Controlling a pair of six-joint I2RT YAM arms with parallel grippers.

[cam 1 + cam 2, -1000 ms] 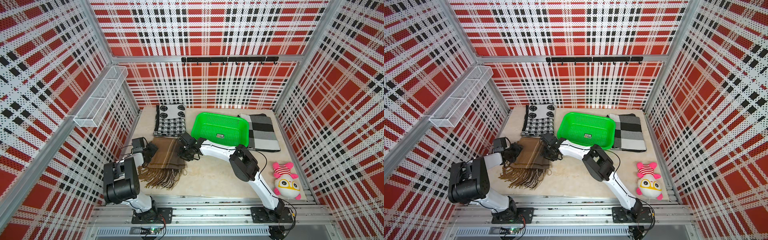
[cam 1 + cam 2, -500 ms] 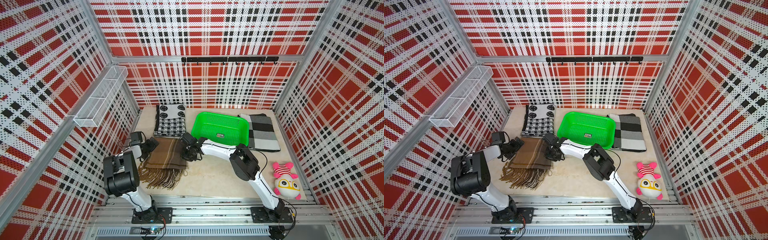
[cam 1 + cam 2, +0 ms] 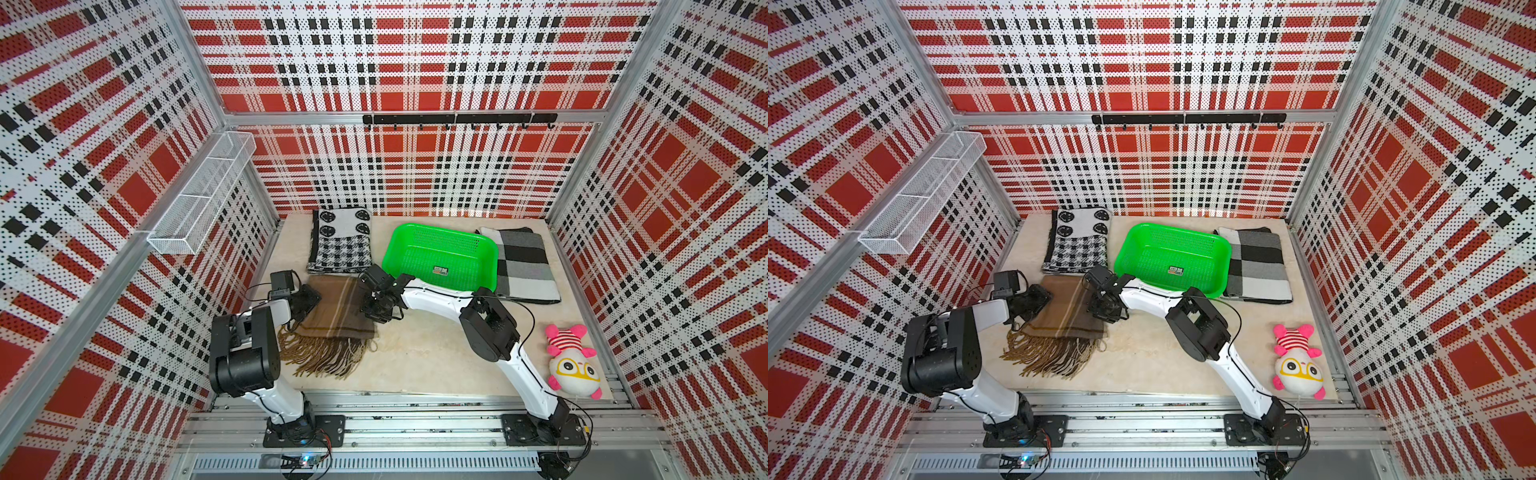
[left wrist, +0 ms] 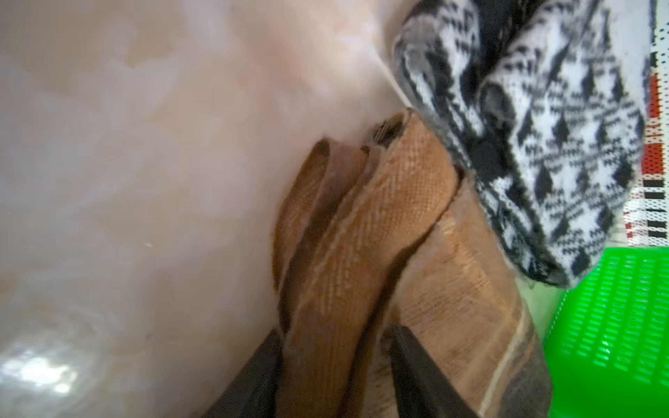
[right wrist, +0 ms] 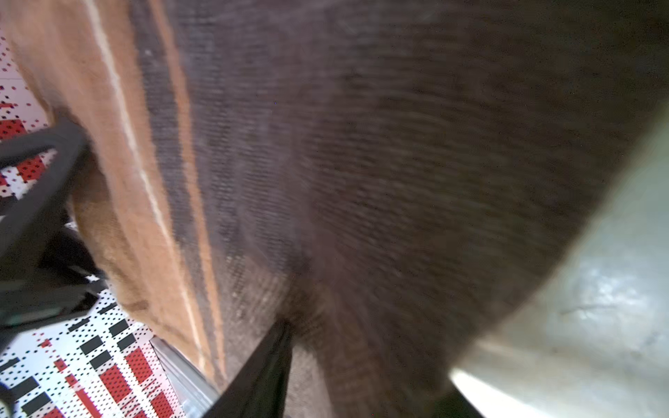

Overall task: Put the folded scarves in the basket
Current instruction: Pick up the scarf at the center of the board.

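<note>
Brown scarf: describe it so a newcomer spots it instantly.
On the beige tabletop, look left of the green basket, just in front of the houndstooth scarf. The brown scarf lies folded there. Unlike that one and the grey checked scarf, it is brown with thin pale stripes and a tassel fringe at its near end.

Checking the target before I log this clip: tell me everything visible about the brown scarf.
The brown scarf is folded woven tan cloth with a thin pale stripe beside a darker band and long fringe at its near end. It lies on the table, far edge meeting the checked scarf. A fold at its left edge sits inside the left tool; the right tool is at its right edge.
</note>
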